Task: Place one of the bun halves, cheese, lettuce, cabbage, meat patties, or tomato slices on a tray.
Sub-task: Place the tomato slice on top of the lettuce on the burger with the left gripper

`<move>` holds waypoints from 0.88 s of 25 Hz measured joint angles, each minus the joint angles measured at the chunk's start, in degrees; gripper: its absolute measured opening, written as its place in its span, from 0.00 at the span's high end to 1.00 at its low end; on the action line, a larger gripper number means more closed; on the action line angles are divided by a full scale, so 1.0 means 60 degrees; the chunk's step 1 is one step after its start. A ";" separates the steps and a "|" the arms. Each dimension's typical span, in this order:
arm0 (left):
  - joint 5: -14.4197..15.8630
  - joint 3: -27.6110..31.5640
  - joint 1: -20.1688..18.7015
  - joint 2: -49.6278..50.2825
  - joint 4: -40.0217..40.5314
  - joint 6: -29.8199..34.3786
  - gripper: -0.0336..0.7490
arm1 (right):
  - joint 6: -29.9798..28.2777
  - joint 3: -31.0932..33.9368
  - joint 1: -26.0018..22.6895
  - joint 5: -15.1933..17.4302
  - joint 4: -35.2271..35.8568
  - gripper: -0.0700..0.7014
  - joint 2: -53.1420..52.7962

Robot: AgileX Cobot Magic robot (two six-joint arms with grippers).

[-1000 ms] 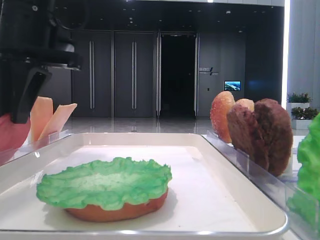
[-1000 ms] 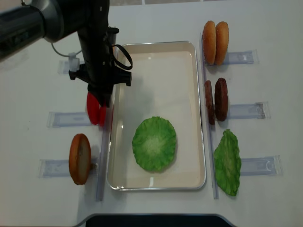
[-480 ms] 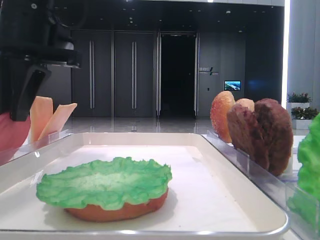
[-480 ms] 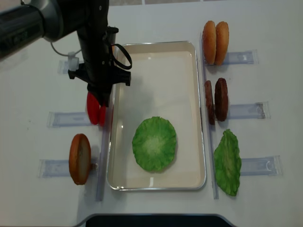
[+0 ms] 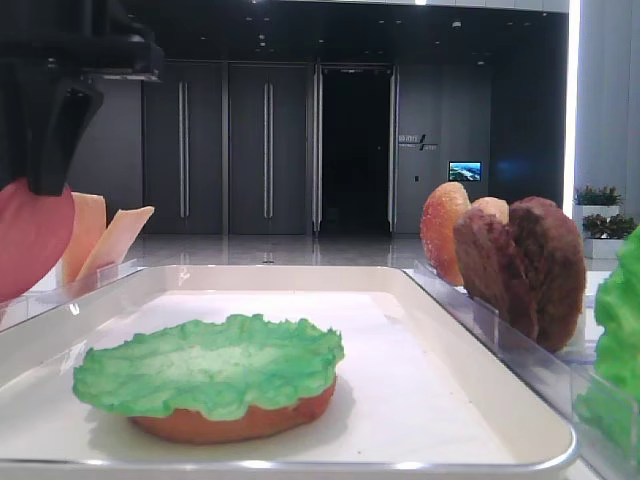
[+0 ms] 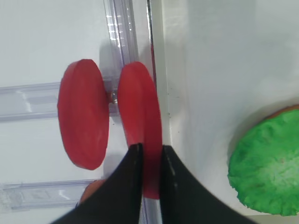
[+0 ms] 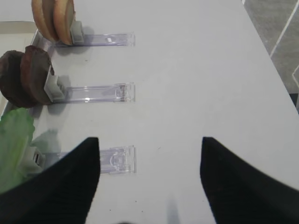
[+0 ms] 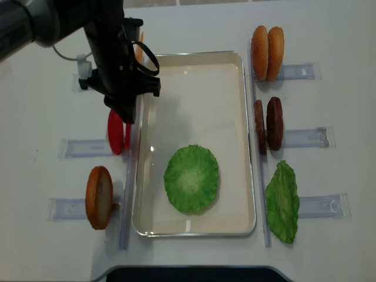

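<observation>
My left gripper (image 6: pixel 149 156) is shut on the edge of a red tomato slice (image 6: pixel 139 112), which stands on edge just outside the left rim of the white tray (image 8: pixel 194 70). From the low side view the slice (image 5: pixel 30 240) hangs under the black finger. A second tomato slice (image 6: pixel 83 119) stands in its clear holder beside it. On the tray lies green lettuce (image 8: pixel 191 178) on top of a bun half (image 5: pixel 235 420). My right gripper (image 7: pixel 149 177) is open over bare table, right of the holders.
Right of the tray stand two bun halves (image 8: pixel 267 53), two meat patties (image 8: pixel 268 124) and a lettuce leaf (image 8: pixel 282 201) in clear holders. Another bun half (image 8: pixel 98 197) stands at the front left. Cheese slices (image 5: pixel 100 240) lean behind the held tomato.
The left gripper has risen a little with the tomato slice, which now shows higher above its holder. The right gripper and the tray's contents have not moved.
</observation>
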 joint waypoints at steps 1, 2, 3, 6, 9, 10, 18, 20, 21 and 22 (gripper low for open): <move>0.0000 0.0000 0.0000 -0.0079 -0.0012 0.0031 0.87 | 0.0000 0.0000 0.0000 0.0000 0.0000 0.30 0.0000; 0.0000 0.0000 0.0000 -0.0167 -0.0036 0.0046 0.87 | 0.0000 0.0000 0.0000 0.0000 0.0000 0.30 0.0000; 0.0000 0.0000 0.0000 -0.0245 -0.0087 0.0070 0.87 | 0.0000 0.0000 0.0000 0.0000 0.0000 0.30 0.0000; 0.0000 0.0114 0.0000 -0.0536 -0.0103 0.0114 0.87 | 0.0000 0.0000 0.0000 0.0000 0.0000 0.30 0.0000; 0.0000 0.0313 0.0000 -0.0755 -0.0041 0.0140 0.87 | 0.0000 0.0000 0.0000 0.0000 0.0000 0.30 0.0000; 0.0000 0.0373 0.0000 -0.0816 -0.0033 0.0140 0.87 | 0.0000 0.0000 0.0000 0.0000 0.0000 0.30 0.0000; 0.0000 0.0415 0.0000 -0.1428 -0.0188 0.0130 0.87 | 0.0000 0.0000 0.0000 0.0000 0.0000 0.30 0.0000; 0.0000 0.0415 0.0000 -0.1664 -0.0196 0.0105 0.87 | 0.0000 0.0000 0.0000 0.0000 0.0000 0.30 0.0000; 0.0011 0.0415 0.0000 -0.1756 -0.0240 0.0087 0.87 | 0.0000 0.0000 0.0000 0.0000 0.0000 0.30 0.0000; 0.0011 0.0415 0.0000 -0.1880 -0.0310 0.0085 0.87 | 0.0000 0.0000 0.0000 0.0000 0.0000 0.30 0.0000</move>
